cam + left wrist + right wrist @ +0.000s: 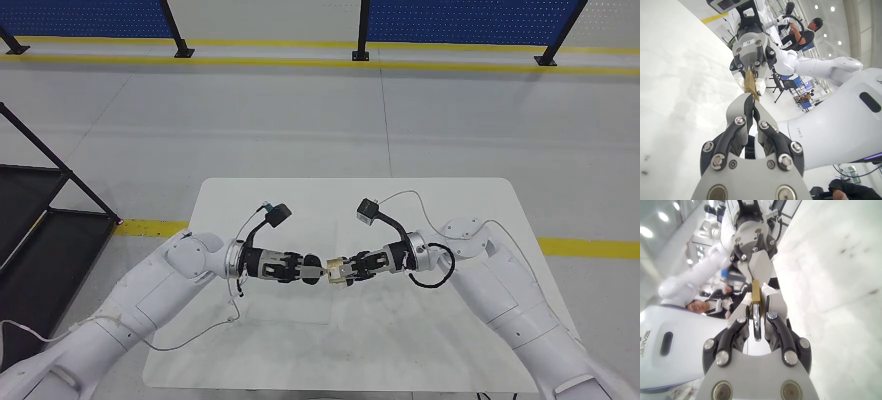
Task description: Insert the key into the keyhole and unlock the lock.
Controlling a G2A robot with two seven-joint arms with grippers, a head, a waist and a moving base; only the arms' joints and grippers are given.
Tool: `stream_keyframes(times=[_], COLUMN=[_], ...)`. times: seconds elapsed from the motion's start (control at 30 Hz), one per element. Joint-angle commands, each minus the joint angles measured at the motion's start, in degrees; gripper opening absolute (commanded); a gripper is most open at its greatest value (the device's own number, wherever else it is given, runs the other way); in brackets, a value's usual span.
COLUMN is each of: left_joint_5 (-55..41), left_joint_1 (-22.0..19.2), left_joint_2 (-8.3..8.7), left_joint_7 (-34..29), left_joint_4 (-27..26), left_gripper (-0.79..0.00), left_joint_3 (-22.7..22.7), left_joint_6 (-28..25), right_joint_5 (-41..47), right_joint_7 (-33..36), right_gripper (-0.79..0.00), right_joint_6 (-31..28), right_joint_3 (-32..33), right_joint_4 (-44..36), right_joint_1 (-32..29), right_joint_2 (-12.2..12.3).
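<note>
A brass padlock (756,291) is held in the air above the middle of the white table (450,340). My right gripper (756,292) is shut on its body with white-padded fingers (770,294), and the steel shackle (757,323) points back toward the wrist. My left gripper (753,98) faces it from the opposite side, shut on the key, with its tips against the padlock's (749,83) keyhole end. The key is almost wholly hidden between the black pads (748,106). In the top view, the left gripper (316,271) and right gripper (343,270) meet tip to tip.
A black shelf frame (40,220) stands on the floor left of the table. Blue barrier panels (460,20) and yellow floor lines (300,62) run along the back. Bare tabletop surrounds both arms.
</note>
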Motion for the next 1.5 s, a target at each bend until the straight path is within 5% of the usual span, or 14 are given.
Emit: stream_keyframes(times=[0.0, 0.5, 1.47], left_joint_5=[1.4, 12.1, 52.2], left_joint_1=[0.2, 3.1, 13.3], left_joint_2=[0.04, 0.17, -0.17], left_joint_7=[0.7, 7.3, 33.2], left_joint_4=[-0.3, -3.2, -13.4], left_gripper=[-0.785, -0.785, -0.785], left_joint_3=[-0.4, -4.3, -15.2], left_joint_6=[-0.7, -6.2, -7.7], right_joint_5=[0.1, 0.0, 0.3], right_joint_7=[0.1, -0.2, -0.1], right_gripper=[-0.785, -0.785, -0.785], right_joint_6=[0.1, 0.5, 0.5], right_joint_3=[0.0, 0.2, 0.3], right_joint_4=[0.1, 0.1, 0.7], right_joint_1=[0.0, 0.0, -0.1], right_joint_2=[0.0, -0.1, -0.4])
